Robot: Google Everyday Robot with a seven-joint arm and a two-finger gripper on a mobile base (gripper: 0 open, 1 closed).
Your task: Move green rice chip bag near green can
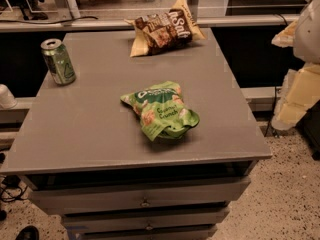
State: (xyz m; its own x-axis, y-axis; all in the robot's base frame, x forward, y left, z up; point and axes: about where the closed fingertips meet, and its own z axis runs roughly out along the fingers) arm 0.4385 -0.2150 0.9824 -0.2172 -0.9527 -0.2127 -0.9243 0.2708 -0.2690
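The green rice chip bag [161, 110] lies flat near the middle of the grey table top [90, 129], a little toward the front. The green can [58, 61] stands upright at the table's back left corner, well apart from the bag. My gripper [296, 98] shows as pale arm parts at the right edge of the camera view, beyond the table's right side and clear of the bag. It holds nothing that I can see.
A brown and yellow snack bag [165, 31] lies at the table's back edge. Drawers [145, 202] sit under the table top. A white object [6, 96] sits left of the table. Speckled floor [285, 199] lies to the right.
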